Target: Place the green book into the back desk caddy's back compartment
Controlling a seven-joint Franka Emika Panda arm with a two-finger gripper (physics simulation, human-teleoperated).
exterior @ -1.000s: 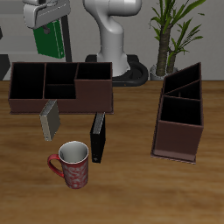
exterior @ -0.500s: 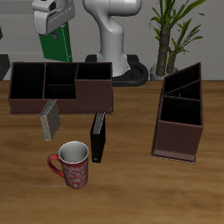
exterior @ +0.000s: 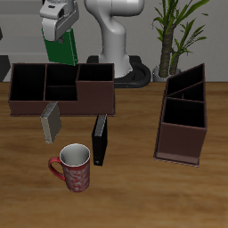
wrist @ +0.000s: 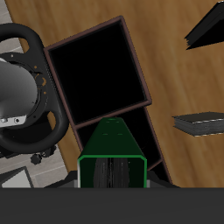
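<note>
The gripper is raised above the back desk caddy, with its jaws closed on the top edge of the green book. The book hangs upright below the gripper, clear of the caddy, with its lower edge just above the caddy's rear wall. In the wrist view the green book is seen end-on from above, its green covers framing the page edges, and the caddy's black-lined sections lie beneath it.

The back desk caddy is a long, low dark-brown box with a black interior, standing near the rear of the surface. Its long side faces the front, and three sections run in a row. The back compartment is an end section. It holds nothing, and the book hangs above and slightly behind the caddy.

A grey book stands on edge in front of this caddy. A black book stands on edge just in front of the caddy. A red patterned mug stands nearer the front edge of the surface, beside the black book. A second brown caddy with slanted sides stands well apart from the first. A potted plant stands behind it, next to the robot base.
</note>
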